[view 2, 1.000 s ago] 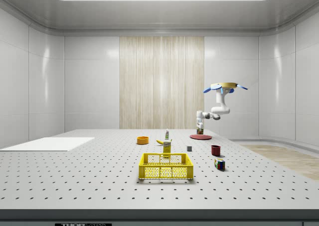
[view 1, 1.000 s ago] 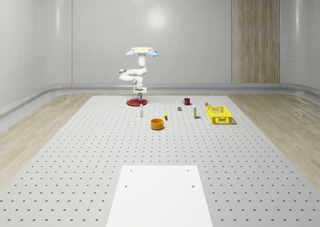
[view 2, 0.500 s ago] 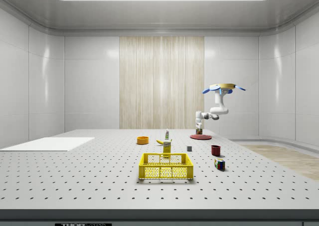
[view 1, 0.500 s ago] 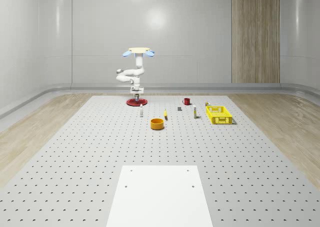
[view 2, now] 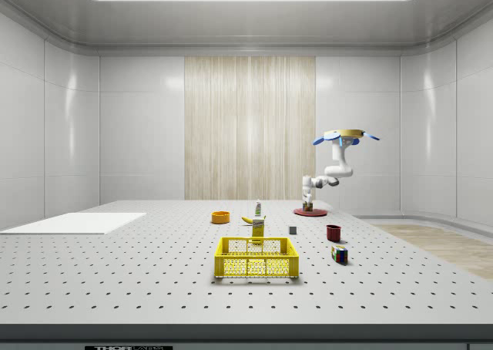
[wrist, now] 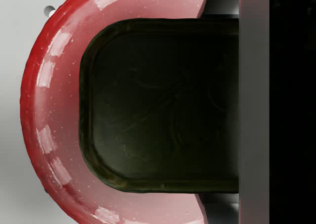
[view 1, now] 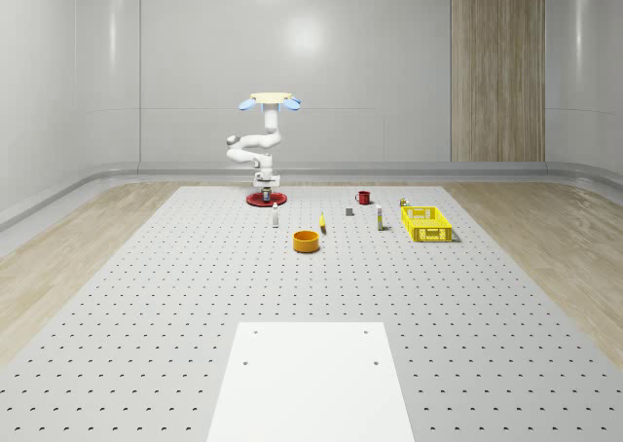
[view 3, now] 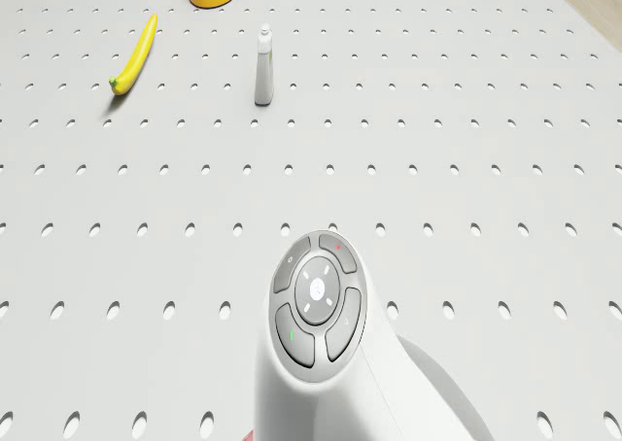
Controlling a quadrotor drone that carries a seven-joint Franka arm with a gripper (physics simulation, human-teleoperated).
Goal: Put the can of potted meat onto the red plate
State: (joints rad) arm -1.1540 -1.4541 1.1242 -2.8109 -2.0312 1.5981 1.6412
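The can of potted meat [wrist: 160, 105] sits directly over the red plate [wrist: 49, 110], its dark rounded-rectangle top facing the wrist camera and the plate's rim showing around it on three sides. That centring suggests the can is being lowered or set so that it lands well inside the rim rather than on its edge. Whether the can's base already touches the plate cannot be told. One finger [wrist: 254, 105] of the gripper [view 2: 309, 205] lies flat along the can's side, which points to a grip on the can, though the second finger is not visible, so whether the pincer is clamped or released cannot be told. In the side view the gripper hangs straight down just above the plate, with the arm [view 1: 251, 150] folded in a bend beneath the drone [view 1: 270, 99], which hovers above and slightly behind the plate.

Counting outward over the perforated table [view 1: 146, 296]: one can, one red plate, two small bottles [view 3: 262, 66], one banana [view 3: 135, 54], one orange bowl [view 1: 307, 240], one red mug [view 1: 362, 198], one yellow basket [view 1: 426, 223], one small grey block [view 1: 349, 210] and one white panel [view 1: 311, 379].
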